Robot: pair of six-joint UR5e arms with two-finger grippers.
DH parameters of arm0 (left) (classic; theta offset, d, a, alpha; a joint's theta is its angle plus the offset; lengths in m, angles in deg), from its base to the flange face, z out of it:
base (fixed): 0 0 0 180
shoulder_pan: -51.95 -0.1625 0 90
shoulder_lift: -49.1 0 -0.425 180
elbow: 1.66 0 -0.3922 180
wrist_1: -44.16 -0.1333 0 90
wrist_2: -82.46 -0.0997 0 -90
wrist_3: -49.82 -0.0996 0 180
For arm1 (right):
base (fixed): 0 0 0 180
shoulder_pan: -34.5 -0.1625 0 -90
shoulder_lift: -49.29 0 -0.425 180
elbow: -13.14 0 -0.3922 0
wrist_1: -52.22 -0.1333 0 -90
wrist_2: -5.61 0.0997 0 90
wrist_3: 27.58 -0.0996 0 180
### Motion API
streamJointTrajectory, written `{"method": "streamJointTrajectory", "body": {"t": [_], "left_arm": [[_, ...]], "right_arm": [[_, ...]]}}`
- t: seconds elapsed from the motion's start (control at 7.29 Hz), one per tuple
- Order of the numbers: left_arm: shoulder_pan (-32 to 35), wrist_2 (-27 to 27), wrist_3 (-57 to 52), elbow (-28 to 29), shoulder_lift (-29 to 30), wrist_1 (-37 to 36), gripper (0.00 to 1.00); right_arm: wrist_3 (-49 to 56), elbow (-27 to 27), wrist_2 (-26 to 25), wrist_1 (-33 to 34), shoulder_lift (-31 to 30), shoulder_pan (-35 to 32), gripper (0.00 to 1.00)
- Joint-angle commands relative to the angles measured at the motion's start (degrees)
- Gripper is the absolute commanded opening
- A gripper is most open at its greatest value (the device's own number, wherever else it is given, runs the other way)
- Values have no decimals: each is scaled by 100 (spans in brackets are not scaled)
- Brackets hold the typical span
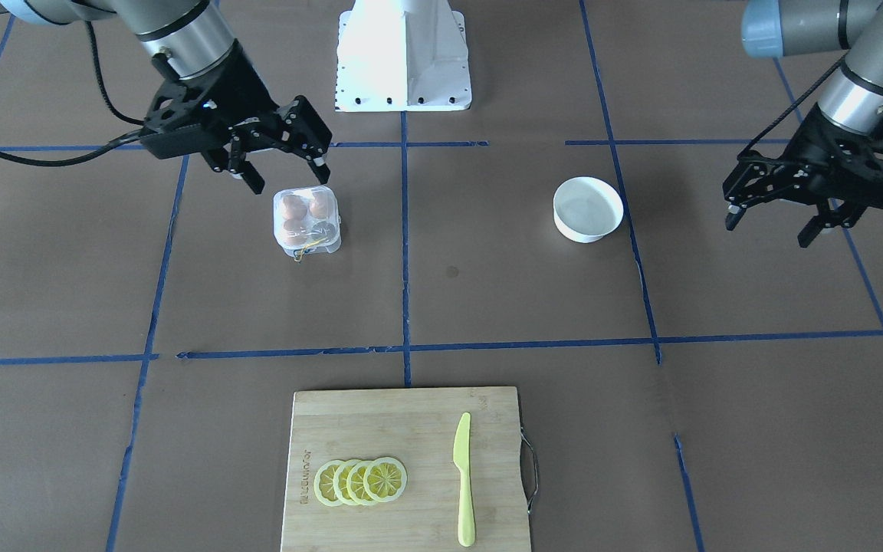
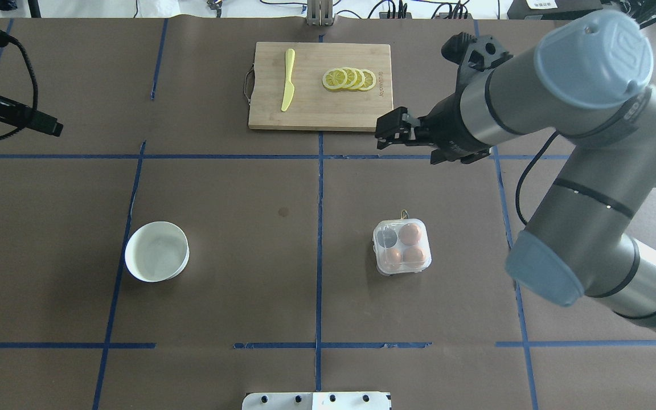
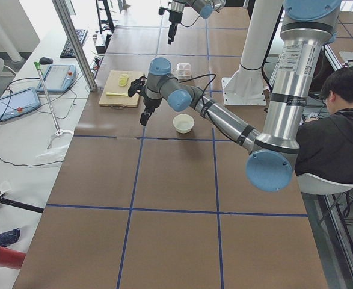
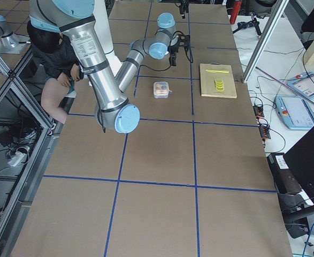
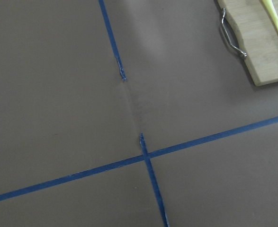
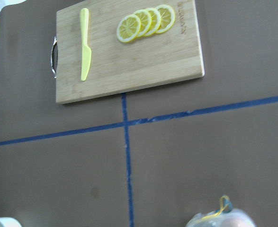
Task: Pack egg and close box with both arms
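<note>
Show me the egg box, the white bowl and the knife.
egg box (image 2: 401, 247), overhead view, lid centre.
white bowl (image 2: 156, 250), overhead view, bare inside.
knife (image 2: 286, 97), overhead view, blade.

Clear glossy plastic box (image 2: 386, 238), wooden board (image 2: 311, 114), seemingly matt paper tabletop (image 2: 237, 267).

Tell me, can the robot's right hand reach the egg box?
Probably yes. The right hand hangs open in the air near the box, and nothing stands between them.
</note>
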Motion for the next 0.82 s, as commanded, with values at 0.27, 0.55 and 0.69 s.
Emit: {"method": "streamJointTrajectory", "body": {"t": [0.27, 0.55, 0.69], "left_arm": [[1659, 348, -2934, 1023, -244, -25, 100], [2214, 357, -4273, 1561, -340, 1, 100], [2260, 348, -4348, 1519, -593, -8, 100]], "right_arm": [[4831, -12, 284, 1617, -1299, -1858, 100], [7003, 468, 1551, 1599, -2162, -3350, 100], [8068, 802, 1716, 1564, -2531, -3836, 100]]}}
